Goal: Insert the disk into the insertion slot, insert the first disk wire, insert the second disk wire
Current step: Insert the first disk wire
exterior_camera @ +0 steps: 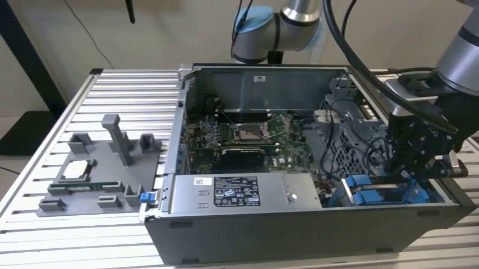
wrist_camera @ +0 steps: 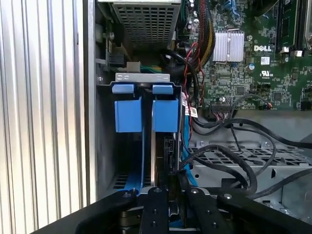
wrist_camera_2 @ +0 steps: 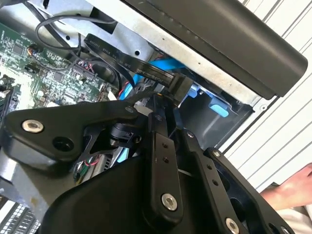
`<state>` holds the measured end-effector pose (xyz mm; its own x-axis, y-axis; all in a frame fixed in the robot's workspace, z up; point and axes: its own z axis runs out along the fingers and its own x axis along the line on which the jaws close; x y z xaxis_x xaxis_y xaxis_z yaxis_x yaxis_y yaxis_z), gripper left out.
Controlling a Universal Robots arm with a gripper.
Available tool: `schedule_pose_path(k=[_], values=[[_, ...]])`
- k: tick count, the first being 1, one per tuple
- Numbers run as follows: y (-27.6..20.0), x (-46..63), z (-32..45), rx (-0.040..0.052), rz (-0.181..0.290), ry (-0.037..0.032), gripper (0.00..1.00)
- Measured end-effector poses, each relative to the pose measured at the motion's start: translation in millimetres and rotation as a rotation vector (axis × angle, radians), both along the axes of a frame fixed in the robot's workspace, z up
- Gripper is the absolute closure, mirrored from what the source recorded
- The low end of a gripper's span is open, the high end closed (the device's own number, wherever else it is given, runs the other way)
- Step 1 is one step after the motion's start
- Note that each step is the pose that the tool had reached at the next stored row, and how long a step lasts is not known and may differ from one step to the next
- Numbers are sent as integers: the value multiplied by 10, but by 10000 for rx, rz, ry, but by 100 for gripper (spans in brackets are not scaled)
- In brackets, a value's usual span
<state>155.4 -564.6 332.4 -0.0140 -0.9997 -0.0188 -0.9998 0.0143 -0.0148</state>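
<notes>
At the insertion slot [wrist_camera: 105, 146], our pincer [wrist_camera_2: 158, 105] points along its long axis, 1 black wire plug [wrist_camera_2: 176, 85] just beyond the tip; we cannot tell its grip.

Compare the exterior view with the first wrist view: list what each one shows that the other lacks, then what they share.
The exterior view adds the grey fixture on the slatted table, holding a processor chip, and the arm's blue-capped joint. The first wrist view adds a silver finned heatsink and a red-and-yellow wire bundle. Both share the insertion slot with its blue rails, the gripper at it, and the green motherboard.
</notes>
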Motion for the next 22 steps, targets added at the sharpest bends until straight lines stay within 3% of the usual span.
schedule_pose_path(k=[6, 13, 17, 22], values=[[-1, -15, 204, 52, -2, 1, 0], [-1, -32, 368, 53, -1, 1, 0], [-1, -36, 416, 52, 0, 0, 0], [-1, -37, 417, 54, 0, 1, 0]])
